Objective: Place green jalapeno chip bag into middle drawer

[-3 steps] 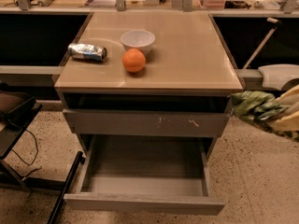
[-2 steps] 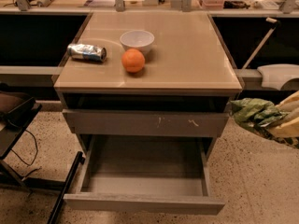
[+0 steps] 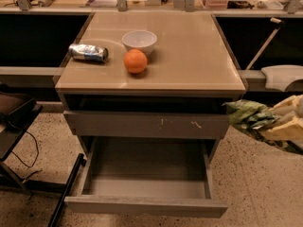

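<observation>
Gripper [image 3: 273, 123] hangs off to the right of the drawer [image 3: 147, 167], out past its right wall and higher than its tray. I have the pale fingers [image 3: 286, 132] pinched shut on the bag [image 3: 246, 116], which sticks out of them toward the drawer, its crumpled green end leading. The bag's long axis runs roughly left-right, about parallel to the drawer's front edge. It is level with the scratched front [image 3: 142, 125] that sits just above the drawer, and just beside that front's right end, so it is not yet over the opening.

The drawer is pulled well out, its grey tray bare, and it lies down and to the left of the bag. As I judge it, the coming move turns on that offset: I need to carry the bag leftward past the right wall, then lower it. The scratched front overhangs the back of the tray, so I would come down nearer the drawer's front edge.
</observation>
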